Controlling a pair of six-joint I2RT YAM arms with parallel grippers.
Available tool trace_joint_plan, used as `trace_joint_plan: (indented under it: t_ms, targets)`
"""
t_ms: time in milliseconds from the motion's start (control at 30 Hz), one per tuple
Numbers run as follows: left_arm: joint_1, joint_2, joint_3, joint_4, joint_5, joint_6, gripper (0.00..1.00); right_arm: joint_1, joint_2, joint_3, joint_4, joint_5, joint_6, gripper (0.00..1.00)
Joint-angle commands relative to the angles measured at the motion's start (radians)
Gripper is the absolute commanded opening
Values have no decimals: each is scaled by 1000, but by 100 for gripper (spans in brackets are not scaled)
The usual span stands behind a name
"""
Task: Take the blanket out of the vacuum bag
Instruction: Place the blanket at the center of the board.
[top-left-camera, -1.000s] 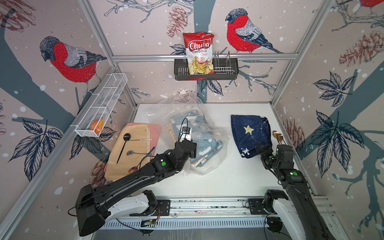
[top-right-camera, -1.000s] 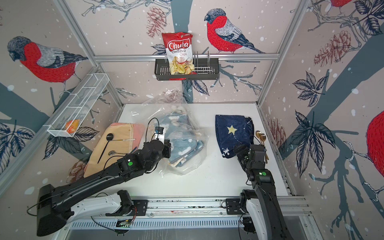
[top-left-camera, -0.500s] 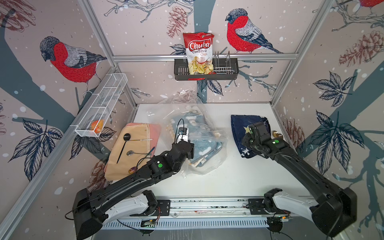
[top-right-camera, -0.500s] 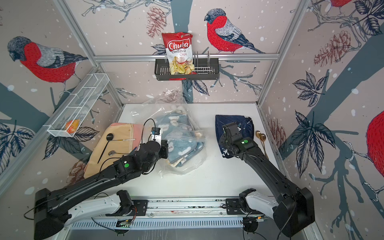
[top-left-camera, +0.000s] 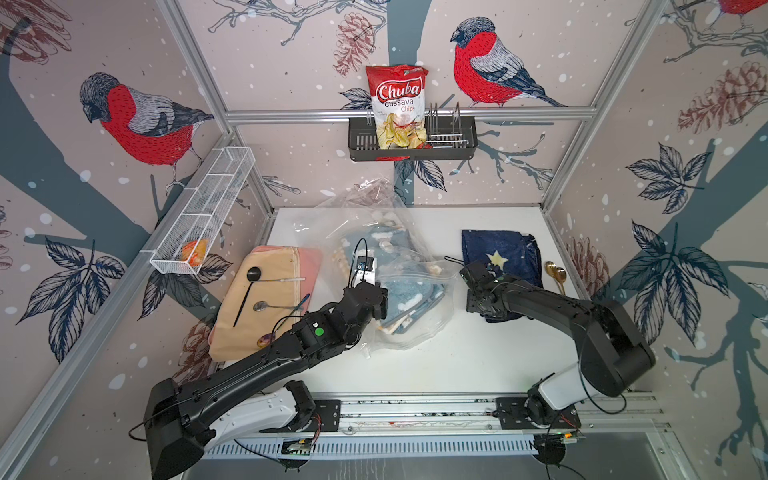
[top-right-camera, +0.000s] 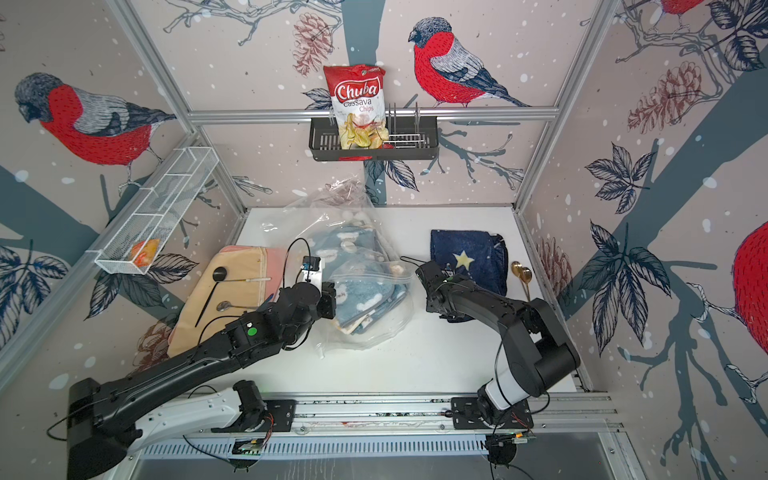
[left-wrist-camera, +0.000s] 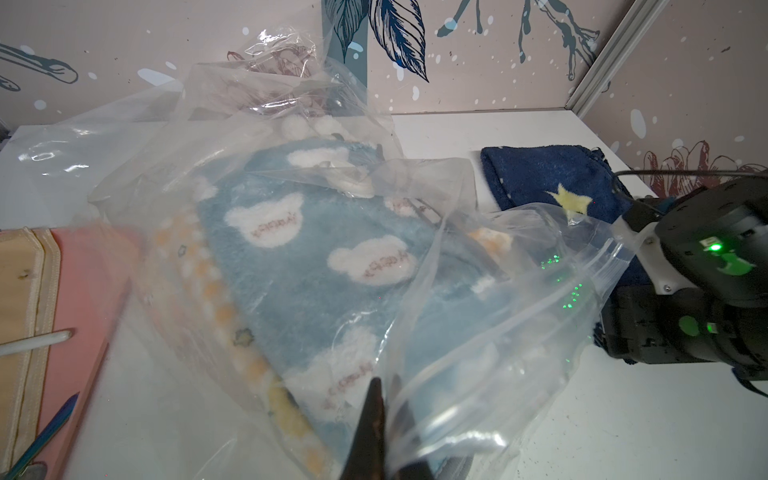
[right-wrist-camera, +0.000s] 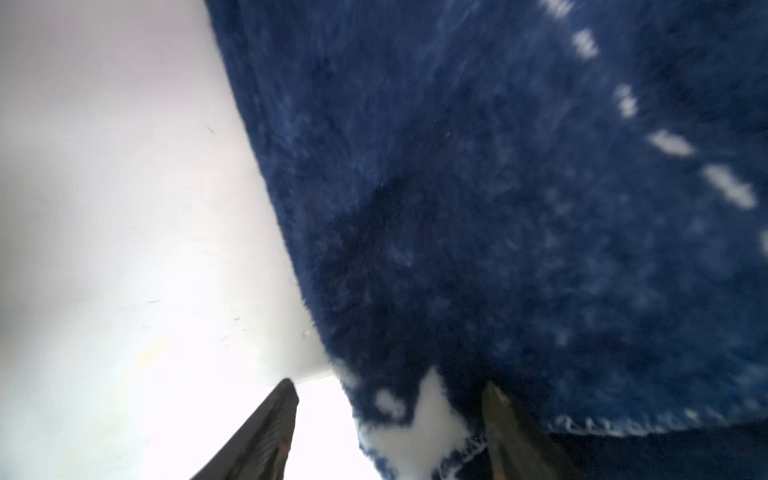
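On a white table (top-left-camera: 436, 365) walled with bullfinch wallpaper, a white mesh shelf (top-left-camera: 203, 212) hangs at far left, above a peach-and-pink cushion (top-left-camera: 266, 299) carrying long-handled spoons (top-left-camera: 274, 306). Just beside it, the left gripper (left-wrist-camera: 384, 419) is clamped tight on a fold of the vacuum bag (top-left-camera: 399, 266), the clear crinkled plastic lying near the middle of the table in both top views. The blanket (left-wrist-camera: 299, 266), pale blue fleece dotted with white bear-shaped clouds, remains inside the bag, its folded edge showing near the mouth. On the back wall above, a black rack (top-left-camera: 411, 139) holds a red bag of cassava chips (top-left-camera: 398, 106). To the right, the right gripper (right-wrist-camera: 390, 432) hangs with its jaws parted over the near edge of a navy star-patterned blanket (top-left-camera: 498, 253), holding nothing; one finger sits over bare table, the other over the fleece. A gold spoon (top-left-camera: 556, 274) lies at the far right edge.
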Motion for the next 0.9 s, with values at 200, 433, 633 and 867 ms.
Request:
trace_joint_plan:
  t_ms: [200,433,633,867]
  targets:
    - [1,14,7,14,2,-21,0,7,49,-8,57,72,-30,21]
    - [2,28,30,6,1,-3,0,-27,-173,27,90,-152,-120,2]
    - [2,49,47,21,24,15,0,-238,-275,4,148,-627,-206,7]
    - [1,59,47,23,50,11,0,-259,-270,-31,198,-767,-170,33]
